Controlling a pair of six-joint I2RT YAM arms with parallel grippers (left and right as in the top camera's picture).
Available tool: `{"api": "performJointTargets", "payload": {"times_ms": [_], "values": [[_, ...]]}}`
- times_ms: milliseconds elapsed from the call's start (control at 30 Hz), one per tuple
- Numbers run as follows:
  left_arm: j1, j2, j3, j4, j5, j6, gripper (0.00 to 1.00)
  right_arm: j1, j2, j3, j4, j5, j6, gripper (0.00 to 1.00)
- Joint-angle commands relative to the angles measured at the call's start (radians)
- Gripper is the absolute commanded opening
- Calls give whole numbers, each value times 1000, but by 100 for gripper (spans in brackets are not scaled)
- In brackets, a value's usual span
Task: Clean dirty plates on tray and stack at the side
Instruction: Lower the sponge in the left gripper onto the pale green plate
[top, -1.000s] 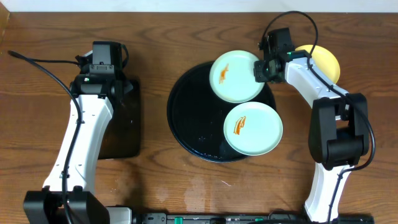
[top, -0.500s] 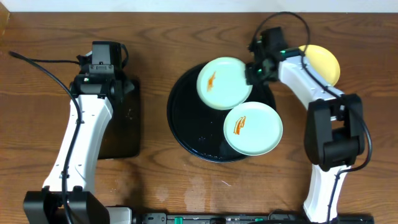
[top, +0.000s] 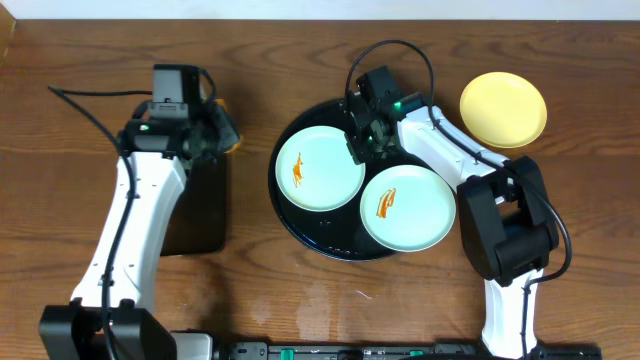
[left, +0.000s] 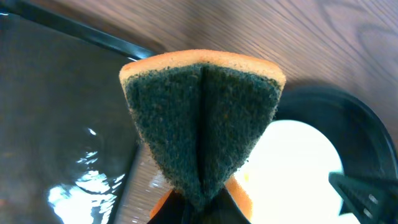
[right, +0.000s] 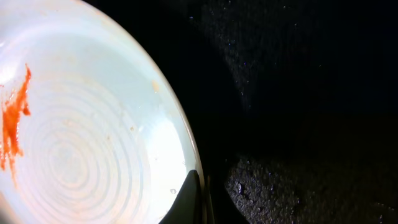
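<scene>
Two pale mint plates share the round black tray (top: 300, 228) at mid-table, their rims just beside each other; whether they touch cannot be told. The left mint plate (top: 320, 168) lies wholly inside the raised rim and carries an orange smear (top: 298, 172) on its left half. The right mint plate (top: 407, 207), smeared near its centre, laps over the tray's right rim. Bare black floor shows along the near-left and far edges of the tray. The right gripper (top: 357, 145) is clamped on the far-right rim of the left mint plate, its fingers drawn close over the edge. The yellow plate (top: 503, 108) sits on the wooden table (top: 250, 290) at far right, apart from the tray, with no smear visible. The left gripper (top: 218, 135) pinches a folded sponge (left: 202, 124), green face outward, over the far right corner of the rectangular tray (top: 195, 215).
</scene>
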Motion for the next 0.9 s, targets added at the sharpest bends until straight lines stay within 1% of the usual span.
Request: {"api": "performJointTargets", "payload": {"times_ms": [0,167,200,333,433,600,867], "values": [[-70,46,-3,9,58,16,8,10,13,-6,21,38,26,1],[-176,146,-3,51,57,-11,8,8,43,-6,35,45,29,1],[-212,190,-3,88,57,-11,8,8,67,-6,27,45,29,1],[-267,253,-3,174,89,-10,8,8,108,-6,8,45,29,1],[-292,282,-3,221,90,-10,8,9,122,-6,8,45,43,1],[-302,323,-3,255,90,-11,8,7,122,-6,19,45,56,1],[-320,441,-3,334,110,-11,8,8,122,-6,19,45,56,1]]}}
